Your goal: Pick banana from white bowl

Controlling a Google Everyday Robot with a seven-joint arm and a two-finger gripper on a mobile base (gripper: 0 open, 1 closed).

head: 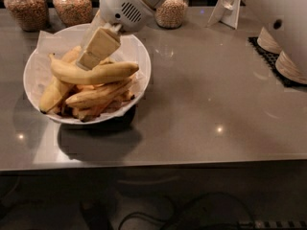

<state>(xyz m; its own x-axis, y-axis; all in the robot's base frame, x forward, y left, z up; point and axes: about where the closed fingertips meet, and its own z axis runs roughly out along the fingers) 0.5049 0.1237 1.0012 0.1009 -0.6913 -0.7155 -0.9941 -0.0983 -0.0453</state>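
Observation:
The banana (103,73), long, plump and pale yellow, lies across the top of the pile in the white bowl (145,63), which is lined with white paper. Smaller bananas (93,99) with orange-brown bruising lie under it. My gripper (89,61) comes down from the white arm (125,6) at the upper middle. Its beige tip is at the banana's left half, against its upper side. The far side of the gripper is hidden.
Three jars of grain stand at the back: two on the left (26,6) (72,4) and one behind the arm (171,11). A white card stand (229,8) is at the back right. A black mat (278,68) and the robot's white body (283,23) fill the right edge.

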